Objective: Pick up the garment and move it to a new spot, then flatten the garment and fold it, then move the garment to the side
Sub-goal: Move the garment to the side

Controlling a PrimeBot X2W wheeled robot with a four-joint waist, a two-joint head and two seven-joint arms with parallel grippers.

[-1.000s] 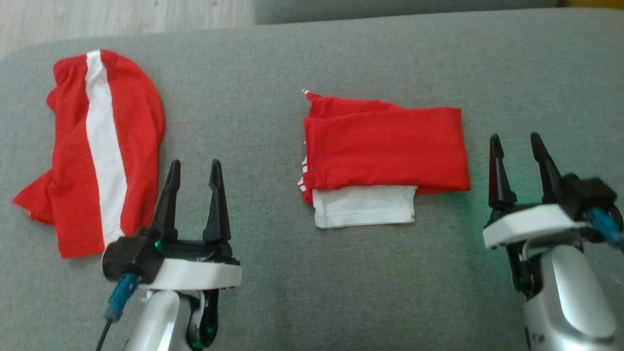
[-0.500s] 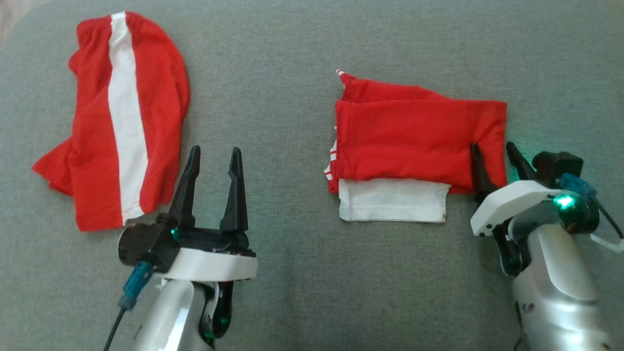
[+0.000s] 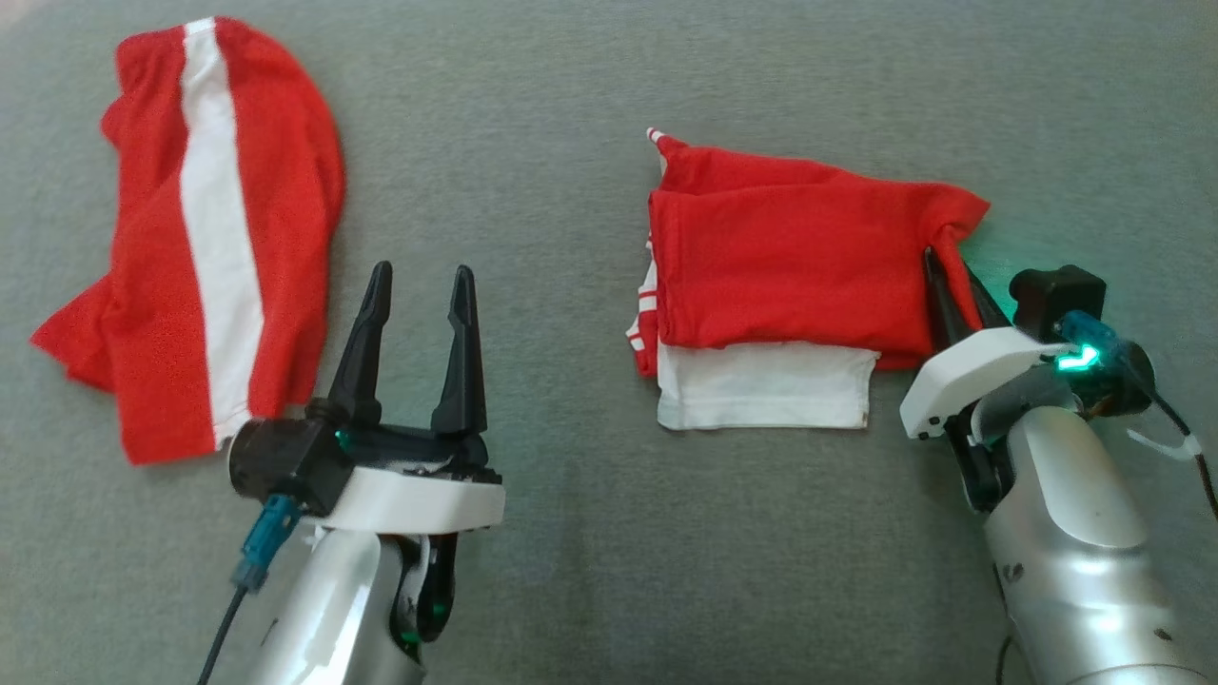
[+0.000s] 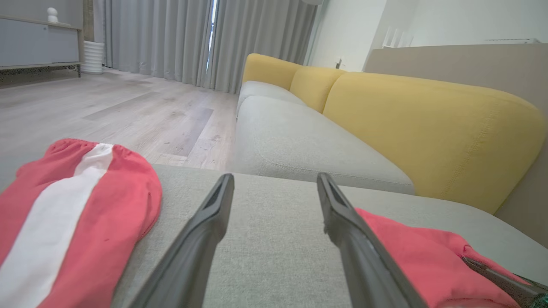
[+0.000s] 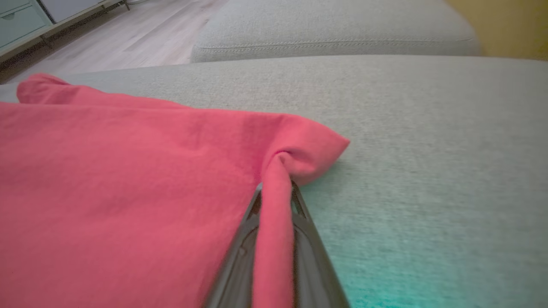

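The garment [image 3: 790, 266], folded red cloth with a white layer poking out at its near edge, lies mid-cushion. My right gripper [image 3: 945, 263] is shut on its right edge, and the red fabric bunches into a pinched ridge between the fingers. The right wrist view shows that ridge of the garment [image 5: 128, 171] running down into the closed right gripper [image 5: 276, 188]. My left gripper [image 3: 422, 271] stands open over bare cushion, left of the garment, holding nothing. In the left wrist view the left gripper [image 4: 275, 177] has the garment [image 4: 419, 256] to its right.
A second red garment with a broad white stripe [image 3: 200, 238] lies at the far left, close beside the left gripper's fingers. Everything rests on a grey cushion [image 3: 571, 533]. Beyond it are a yellow-backed sofa [image 4: 428, 119] and a wooden floor [image 4: 128, 115].
The right gripper moved down and left onto the garment's right edge and shut on it, bunching the corner. The head camera tilted down. The left gripper stayed open and still.
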